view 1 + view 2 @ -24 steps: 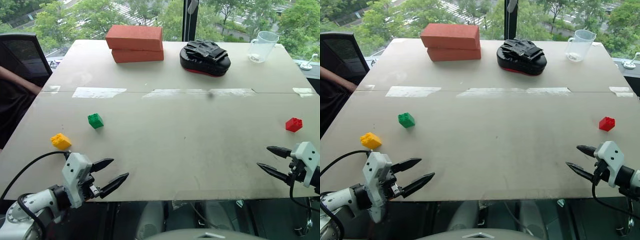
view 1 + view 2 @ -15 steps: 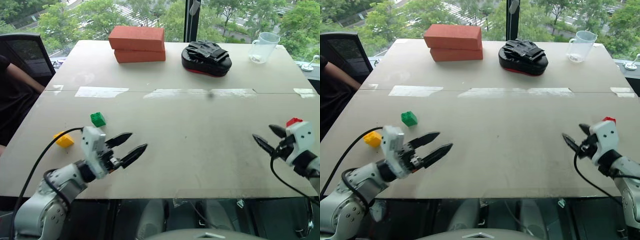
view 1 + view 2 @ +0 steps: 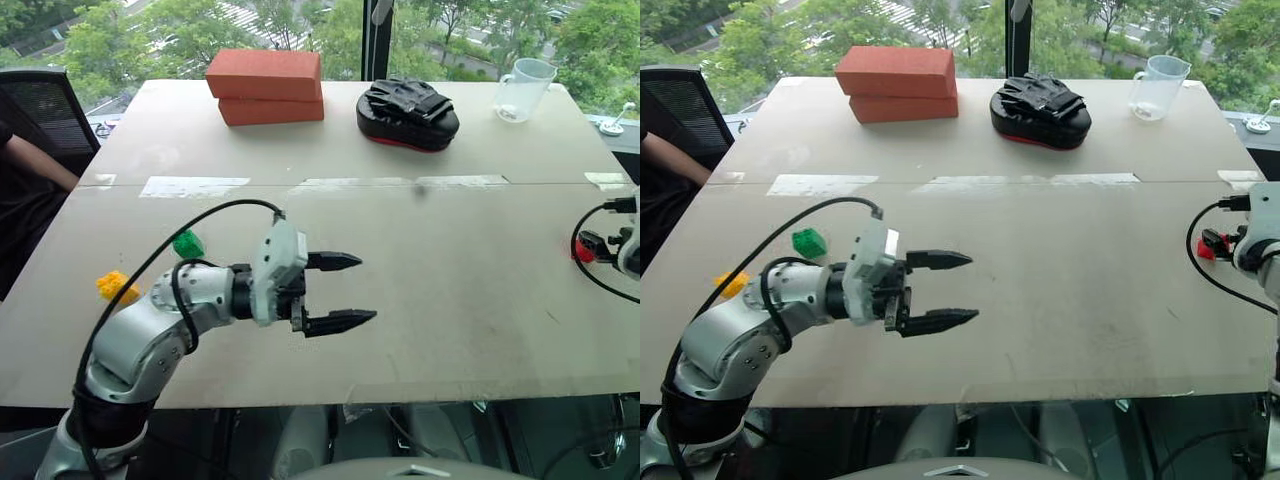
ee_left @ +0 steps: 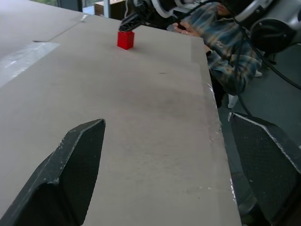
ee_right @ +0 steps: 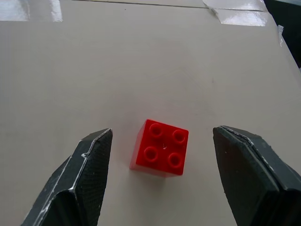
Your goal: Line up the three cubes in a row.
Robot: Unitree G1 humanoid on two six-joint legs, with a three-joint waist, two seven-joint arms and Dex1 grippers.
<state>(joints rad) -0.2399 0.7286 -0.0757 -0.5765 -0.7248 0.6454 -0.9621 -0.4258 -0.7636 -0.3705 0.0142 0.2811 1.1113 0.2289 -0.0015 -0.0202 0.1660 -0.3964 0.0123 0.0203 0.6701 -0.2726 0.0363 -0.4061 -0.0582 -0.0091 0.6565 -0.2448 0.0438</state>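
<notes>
The red cube [image 5: 162, 147] rests on the table near its right edge, between the fingers of my right gripper [image 5: 162, 131], which is open and not touching it. From the head it shows partly behind that wrist as the red cube [image 3: 1205, 248]. The green cube [image 3: 187, 243] and the yellow cube [image 3: 115, 286] lie at the table's left, behind my left arm; the yellow one is partly covered. My left gripper [image 3: 362, 290] hangs open over the middle of the table, pointing right, with nothing in it. The left wrist view shows the red cube [image 4: 125, 39] far ahead.
Two stacked brick-red blocks [image 3: 265, 87], a black padded mitt [image 3: 408, 115] and a clear measuring cup [image 3: 525, 90] stand along the far edge. Tape strips [image 3: 195, 186] cross the table. A person's arm [image 3: 35, 165] and a chair are at the left.
My left gripper has swung from the near left edge up and to the right over the table's middle. My right gripper has moved forward to the red cube, now straddling it.
</notes>
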